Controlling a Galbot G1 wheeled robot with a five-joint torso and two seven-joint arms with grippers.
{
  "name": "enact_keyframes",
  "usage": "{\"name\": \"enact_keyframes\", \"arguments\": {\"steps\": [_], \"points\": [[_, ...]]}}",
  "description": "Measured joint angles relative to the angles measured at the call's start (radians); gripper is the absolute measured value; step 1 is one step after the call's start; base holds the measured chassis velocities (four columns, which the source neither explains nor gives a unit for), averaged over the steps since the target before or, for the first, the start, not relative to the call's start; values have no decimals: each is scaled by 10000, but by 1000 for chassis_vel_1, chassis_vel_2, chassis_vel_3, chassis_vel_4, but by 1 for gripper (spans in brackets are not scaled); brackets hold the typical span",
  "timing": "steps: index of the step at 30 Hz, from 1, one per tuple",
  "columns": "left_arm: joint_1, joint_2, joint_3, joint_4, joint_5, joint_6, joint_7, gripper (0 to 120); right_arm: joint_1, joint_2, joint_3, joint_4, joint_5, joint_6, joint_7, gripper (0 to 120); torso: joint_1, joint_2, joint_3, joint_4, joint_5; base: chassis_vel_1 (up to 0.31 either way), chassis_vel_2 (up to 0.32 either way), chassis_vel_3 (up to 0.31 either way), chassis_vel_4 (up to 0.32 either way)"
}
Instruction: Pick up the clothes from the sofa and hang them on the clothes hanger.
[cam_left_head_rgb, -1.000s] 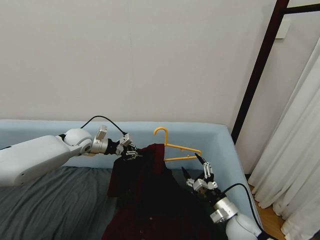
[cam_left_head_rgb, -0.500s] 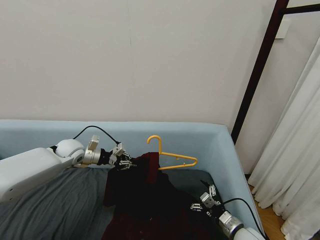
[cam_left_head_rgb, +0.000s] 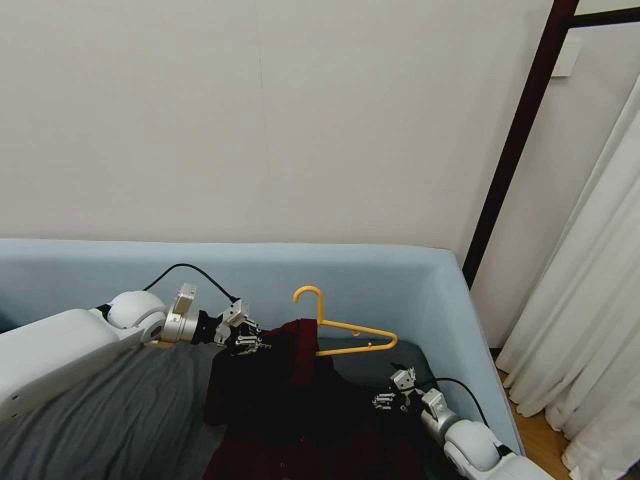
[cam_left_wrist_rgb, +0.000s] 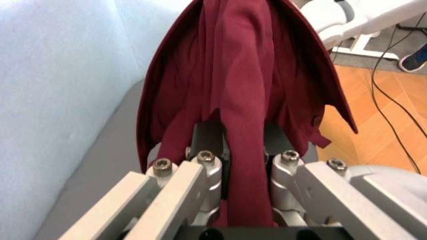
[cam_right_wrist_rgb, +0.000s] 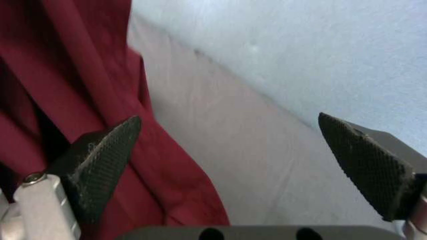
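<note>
A dark red garment (cam_left_head_rgb: 285, 395) hangs from my left gripper (cam_left_head_rgb: 246, 340), which is shut on a fold of the cloth near one shoulder above the sofa seat. In the left wrist view the garment (cam_left_wrist_rgb: 240, 65) runs between the shut fingers (cam_left_wrist_rgb: 207, 162). A yellow hanger (cam_left_head_rgb: 345, 328) sits in the garment's neck, its hook up and one arm sticking out bare towards the right. My right gripper (cam_left_head_rgb: 396, 392) is low beside the garment, below that bare arm, open and holding nothing. Its two pads (cam_right_wrist_rgb: 100, 155) stand wide apart over the grey seat, with red cloth (cam_right_wrist_rgb: 60, 75) beside them.
The light blue sofa back (cam_left_head_rgb: 100, 265) runs behind and turns along the right side; the grey seat (cam_left_head_rgb: 90, 415) lies to the left. A dark rack post (cam_left_head_rgb: 515, 140) rises at the right, with a white curtain (cam_left_head_rgb: 590, 300) and wood floor (cam_left_head_rgb: 530, 440) beyond.
My right gripper has dropped away from the hanger's bare end and now sits low beside the garment. The left gripper has carried garment and hanger down and to the left.
</note>
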Motion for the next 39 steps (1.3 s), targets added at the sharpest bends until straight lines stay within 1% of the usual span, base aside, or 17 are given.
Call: {"name": "enact_keyframes", "arguments": {"steps": [1, 5, 6, 10, 12, 15, 16, 20, 21, 25, 26, 31, 32, 36, 37, 39], "points": [[0, 0, 0, 0, 0, 0, 0, 7, 0, 0, 0, 0, 0, 0, 0, 100, 0, 0, 0, 0, 0, 0, 0, 0, 0], [232, -18, -222, 78, 23, -18, 88, 7, 491, 211, -372, -1011, -540, 139, -469, 100, 0, 0, 1, -3, 0, 0, 0, 0, 0], [232, -18, -222, 78, 23, -18, 88, 7, 491, 211, -372, -1011, -540, 139, -469, 100, 0, 0, 1, -3, 0, 0, 0, 0, 0], [457, -18, -385, 146, 84, -46, 171, 7, 848, 420, -638, -1717, -766, 143, -773, 100, 0, 0, 0, -2, 0, 0, 0, 0, 0], [538, -19, -451, 145, 93, -47, 182, 7, 923, 493, -655, -1894, -820, 142, -802, 98, 0, 0, 0, -2, 0, 0, 0, 0, 0], [672, 10, -544, 135, 126, -49, 219, 7, 1125, 662, -696, -2340, -946, 140, -928, 87, 0, 0, 1, -1, -1, 0, 0, 0, 0], [672, 10, -544, 135, 126, -49, 219, 7, 1125, 662, -696, -2340, -946, 140, -928, 87, 0, 0, 1, -1, -1, 0, 0, 0, 0], [681, -11, -576, 154, 157, -52, 250, 7, 1342, 780, -931, -2617, -1230, 131, -1026, 68, 0, 0, 0, -1, 0, 0, 0, 0, 0], [681, -11, -576, 154, 157, -52, 250, 7, 1342, 780, -931, -2617, -1230, 131, -1026, 68, 0, 0, 0, -1, 0, 0, 0, 0, 0], [679, -85, -668, 221, 302, -58, 318, 7, 1457, 734, -1365, -2635, -1411, 64, -1211, 50, 0, 0, 0, -2, 1, 0, 0, 0, 0], [679, -85, -668, 221, 302, -58, 318, 7, 1457, 734, -1365, -2635, -1411, 64, -1211, 50, 0, 0, 0, -2, 1, 0, 0, 0, 0], [482, -123, -621, 434, 349, -118, 454, 7, 1466, 711, -1611, -2488, -1496, -110, -1216, 27, 0, 1, 0, 0, 1, 0, 0, 0, 0], [482, -123, -621, 434, 349, -118, 454, 7, 1466, 711, -1611, -2488, -1496, -110, -1216, 27, 0, 1, 0, 0, 1, 0, 0, 0, 0], [397, -135, -615, 474, 336, -126, 466, 7, 1464, 737, -1632, -2549, -1532, -161, -1210, 11, 0, 1, -1, -2, 1, 0, 0, 0, 0], [397, -135, -615, 474, 336, -126, 466, 7, 1464, 737, -1632, -2549, -1532, -161, -1210, 11, 0, 1, -1, -2, 1, 0, 0, 0, 0], [397, -145, -614, 482, 332, -126, 465, 7, 1444, 771, -1593, -2581, -1525, -180, -1172, 3, 0, 0, 0, -1, 0, 0, 0, 0, 0]]}}
